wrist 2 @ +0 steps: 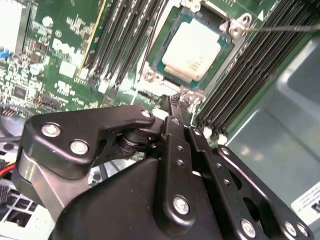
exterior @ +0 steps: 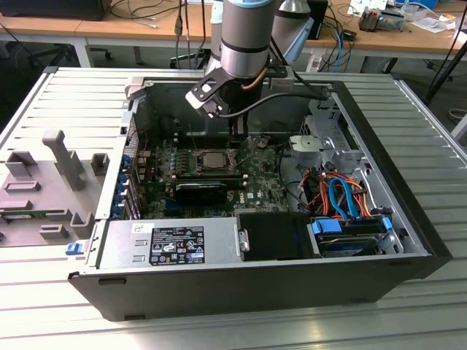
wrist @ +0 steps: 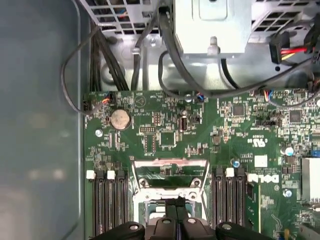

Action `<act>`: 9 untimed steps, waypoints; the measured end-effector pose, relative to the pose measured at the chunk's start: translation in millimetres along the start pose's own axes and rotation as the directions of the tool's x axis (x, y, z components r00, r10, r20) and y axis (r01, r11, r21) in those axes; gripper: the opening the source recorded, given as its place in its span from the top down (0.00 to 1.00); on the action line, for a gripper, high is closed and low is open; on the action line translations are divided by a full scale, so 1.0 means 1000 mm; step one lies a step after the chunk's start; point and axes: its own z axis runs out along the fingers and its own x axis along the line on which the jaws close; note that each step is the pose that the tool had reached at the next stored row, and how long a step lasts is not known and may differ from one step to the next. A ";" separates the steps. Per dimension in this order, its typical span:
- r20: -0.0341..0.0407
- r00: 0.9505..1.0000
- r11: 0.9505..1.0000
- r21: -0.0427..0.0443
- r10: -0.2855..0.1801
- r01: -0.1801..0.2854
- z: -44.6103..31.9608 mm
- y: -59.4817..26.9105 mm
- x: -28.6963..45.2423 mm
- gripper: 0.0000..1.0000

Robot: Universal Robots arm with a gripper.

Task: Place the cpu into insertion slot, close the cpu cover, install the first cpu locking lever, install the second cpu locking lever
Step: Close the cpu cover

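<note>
The cpu [wrist 2: 196, 48], a silvery square on a green edge, lies in the insertion slot [wrist 2: 150, 75] on the motherboard, uncovered. The slot also shows in the exterior view [exterior: 211, 162], inside the open computer case. The cpu cover [wrist: 170, 169], a thin silvery frame, is swung up off the socket on its hinge side. My gripper [wrist 2: 175, 101] is shut with nothing between its black fingers. Its tip hovers at the socket's hinge edge, close to the cover [wrist: 176, 202]. It hangs just behind the socket in the exterior view [exterior: 237, 135]. A thin locking lever [wrist 2: 280, 28] sticks out past the socket's corner.
Long black memory slots [wrist: 107, 205] flank the socket on both sides. A grey drive cage [wrist: 212, 25] and black cables [wrist: 170, 45] lie beyond the board. The labelled silvery box [exterior: 175, 244] and coloured cables [exterior: 343, 193] fill the case front. A grey fixture [exterior: 44, 182] stands on the table.
</note>
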 end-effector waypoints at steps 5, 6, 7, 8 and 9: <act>0.000 1.000 1.000 0.008 0.000 0.000 -0.0063 0.0121 0.0003 0.89; 0.000 1.000 1.000 0.011 0.000 0.000 -0.0088 0.0154 0.0005 0.89; 0.000 1.000 1.000 0.013 0.000 0.000 -0.0104 0.0179 0.0006 0.89; 0.000 1.000 1.000 0.015 0.000 0.000 -0.0113 0.0198 0.0007 0.89; 0.000 1.000 1.000 0.021 0.000 0.000 -0.0125 0.0248 0.0008 0.89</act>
